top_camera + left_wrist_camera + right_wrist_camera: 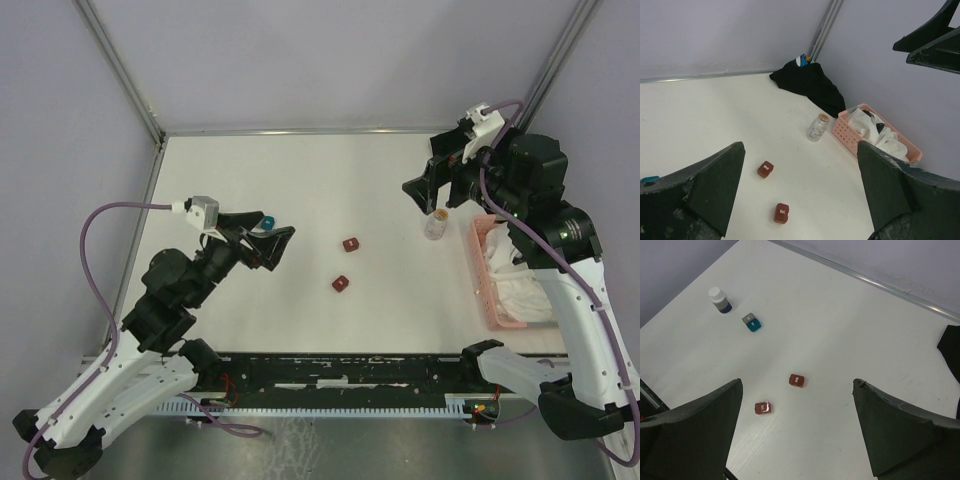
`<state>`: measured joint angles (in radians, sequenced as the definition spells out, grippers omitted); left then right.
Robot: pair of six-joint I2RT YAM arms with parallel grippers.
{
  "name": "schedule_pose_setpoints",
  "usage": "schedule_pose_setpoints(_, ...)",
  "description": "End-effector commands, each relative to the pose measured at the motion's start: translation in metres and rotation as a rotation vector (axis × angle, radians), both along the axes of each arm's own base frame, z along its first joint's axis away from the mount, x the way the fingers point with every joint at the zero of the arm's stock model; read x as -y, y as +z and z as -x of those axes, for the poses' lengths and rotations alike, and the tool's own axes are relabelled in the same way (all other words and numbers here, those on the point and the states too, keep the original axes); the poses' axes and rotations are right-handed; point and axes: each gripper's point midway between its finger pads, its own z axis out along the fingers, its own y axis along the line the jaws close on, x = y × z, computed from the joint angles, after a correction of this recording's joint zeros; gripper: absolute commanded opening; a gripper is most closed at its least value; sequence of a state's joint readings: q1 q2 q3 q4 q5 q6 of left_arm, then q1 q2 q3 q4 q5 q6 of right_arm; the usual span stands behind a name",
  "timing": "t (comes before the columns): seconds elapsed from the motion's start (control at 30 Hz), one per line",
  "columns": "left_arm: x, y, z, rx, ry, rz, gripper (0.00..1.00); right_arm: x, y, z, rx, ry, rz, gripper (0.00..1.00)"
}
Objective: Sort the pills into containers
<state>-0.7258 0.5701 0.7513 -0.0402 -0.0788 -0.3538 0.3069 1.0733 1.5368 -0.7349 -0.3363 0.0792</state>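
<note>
Two tiny dark-red square boxes lie shut mid-table, one farther (350, 244) and one nearer (341, 283). Both show in the left wrist view (765, 169) (781, 212) and in the right wrist view (797, 380) (762, 408). A small clear vial (435, 225) with an amber top stands upright at the right, also in the left wrist view (817, 127). My left gripper (268, 245) is open and empty, left of the boxes. My right gripper (425, 190) is open and empty, held above and just behind the vial. No loose pills show.
A pink slatted basket (505, 275) holding white cloth stands at the right edge, next to the vial (875, 132). A teal and grey box (752, 322) and a white-capped bottle (720, 300) stand at the left, near my left gripper. Metal rails border the table's back.
</note>
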Motion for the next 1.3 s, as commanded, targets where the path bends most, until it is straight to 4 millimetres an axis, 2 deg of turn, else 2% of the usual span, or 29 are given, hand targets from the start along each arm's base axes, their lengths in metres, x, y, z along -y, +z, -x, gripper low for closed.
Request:
schedule_pose_setpoints(0.0,-0.003,0.015,-0.007,0.07,0.035,0.015,0.99,-0.006,0.013,-0.004,0.083,0.042,-0.001,0.99)
schedule_pose_setpoints(0.17,0.0,0.019,-0.006,0.079,0.019,0.032,0.99,-0.011,0.014,0.005,0.097,0.106,0.021,0.99)
schedule_pose_setpoints(0.43,-0.001,0.031,-0.004,0.104,0.018,0.04,0.99,-0.001,0.033,0.009,0.13,0.053,0.025,0.99)
schedule_pose_setpoints(1.0,-0.011,0.03,-0.011,0.113,0.08,0.021,0.99,0.005,0.043,0.009,0.156,0.029,0.036,0.99)
schedule_pose_setpoints(1.13,-0.01,0.039,-0.01,0.131,0.078,0.032,0.99,0.008,0.049,0.006,0.154,-0.012,0.011,0.99)
schedule_pose_setpoints(1.27,-0.007,0.054,-0.011,0.156,0.069,0.039,0.99,0.008,0.066,0.003,0.158,-0.048,-0.051,0.99)
